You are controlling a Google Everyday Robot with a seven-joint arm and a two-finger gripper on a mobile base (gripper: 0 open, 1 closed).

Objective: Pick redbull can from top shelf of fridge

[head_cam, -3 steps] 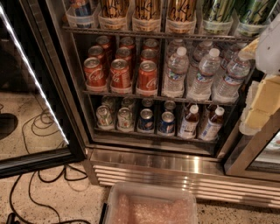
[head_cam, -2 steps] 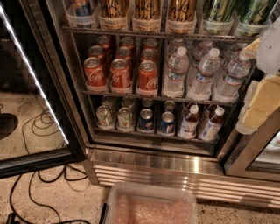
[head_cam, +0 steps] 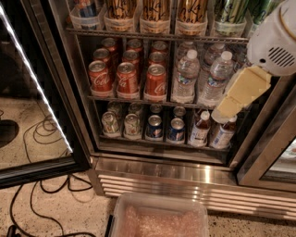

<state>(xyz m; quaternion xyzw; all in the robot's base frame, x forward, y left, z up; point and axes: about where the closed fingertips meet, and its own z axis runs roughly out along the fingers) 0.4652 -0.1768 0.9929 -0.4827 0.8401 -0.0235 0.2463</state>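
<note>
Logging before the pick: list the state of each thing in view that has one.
fridge door: swung open to the left, light strip lit.
redbull can: upright in a tub on the top shelf, untouched.
cola cans: upright on the middle rack.
water bottles: upright, capped.
tool: at the right, in front of the water bottles, well away from the redbull can.
</note>
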